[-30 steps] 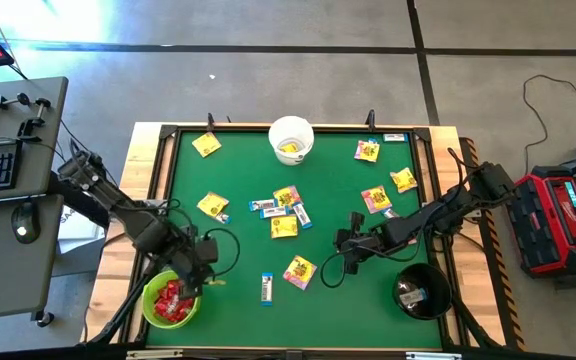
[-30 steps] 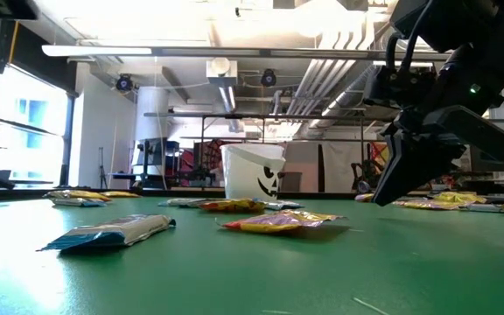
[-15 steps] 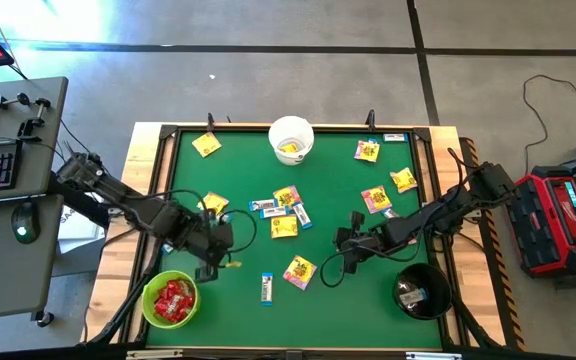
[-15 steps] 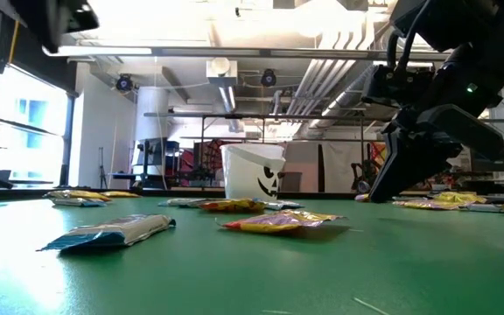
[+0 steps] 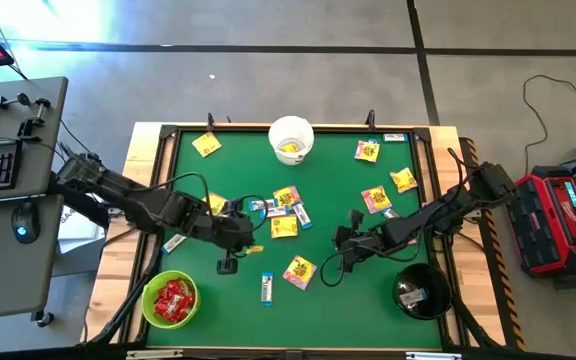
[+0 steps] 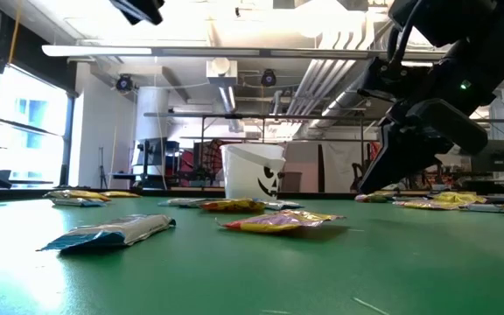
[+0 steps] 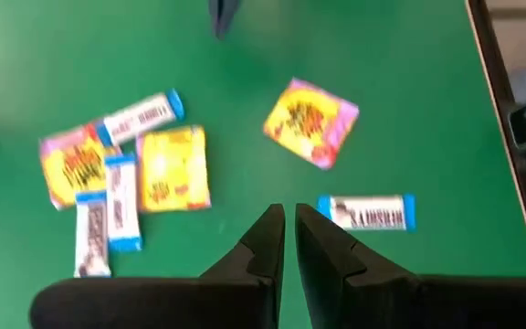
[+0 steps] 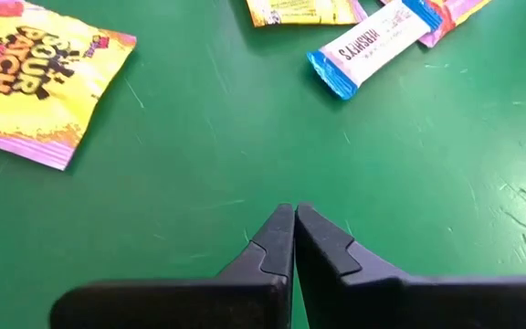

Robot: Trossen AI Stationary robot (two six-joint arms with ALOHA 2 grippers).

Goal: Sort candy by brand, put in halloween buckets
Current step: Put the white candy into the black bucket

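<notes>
Across the green counter (image 5: 338, 300) a raised dark rim runs on all four sides, with a wooden border outside it. Three buckets stand near the edges: a white bucket (image 5: 291, 139) at the middle of the far edge with yellow candy inside, a lime green bucket (image 5: 169, 299) in the near left corner holding red packets (image 5: 175, 298), and a black bucket (image 5: 421, 290) in the near right corner.

Open green shows most along the near edge between the green and black buckets, broken only by one white-and-blue bar (image 5: 266, 288) and one yellow packet (image 5: 299, 271). A central cluster (image 5: 283, 210) mixes yellow packets with white-and-blue bars. Counted from above, about nine yellow packets lie loose; the bars number at least four, though those in the cluster overlap.

Left hand (image 5: 226, 266) hovers over bare felt left of the lone bar, fingers nearly pressed together with a thin slit between them, pinching nothing. Right hand (image 5: 338, 246) hangs right of the near yellow packet, fingers pressed together and empty.
</notes>
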